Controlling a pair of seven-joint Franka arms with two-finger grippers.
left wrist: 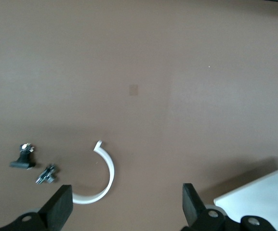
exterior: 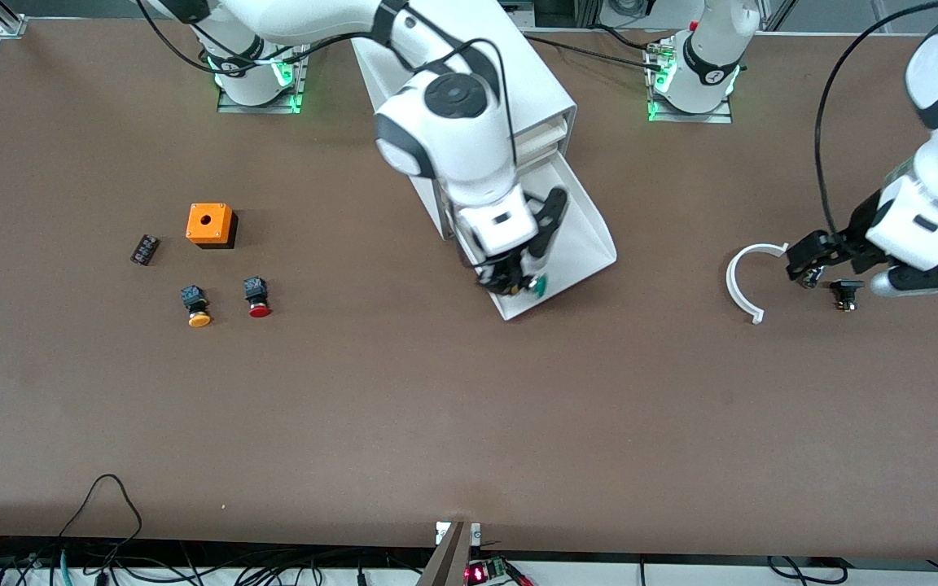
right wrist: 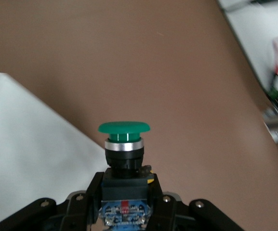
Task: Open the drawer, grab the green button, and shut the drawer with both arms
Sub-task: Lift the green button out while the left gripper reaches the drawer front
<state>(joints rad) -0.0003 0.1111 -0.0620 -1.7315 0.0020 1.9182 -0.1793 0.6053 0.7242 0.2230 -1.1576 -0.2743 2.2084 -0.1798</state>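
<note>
The white cabinet (exterior: 518, 89) stands between the arm bases with one drawer (exterior: 587, 236) pulled out toward the front camera. My right gripper (exterior: 518, 281) is shut on the black body of the green-capped button (exterior: 540, 285) and holds it over the drawer's nearer end. In the right wrist view the green cap (right wrist: 124, 128) stands up out of the shut gripper (right wrist: 124, 192), with the white drawer (right wrist: 23, 144) below. My left gripper (exterior: 807, 260) is open and empty over the table toward the left arm's end, and its spread fingers (left wrist: 61, 204) show in the left wrist view.
A white C-shaped ring (exterior: 750, 281) and two small black parts (exterior: 846, 291) lie by my left gripper. An orange box (exterior: 210, 224), an orange-capped button (exterior: 196, 305), a red-capped button (exterior: 257, 297) and a small dark part (exterior: 144, 249) lie toward the right arm's end.
</note>
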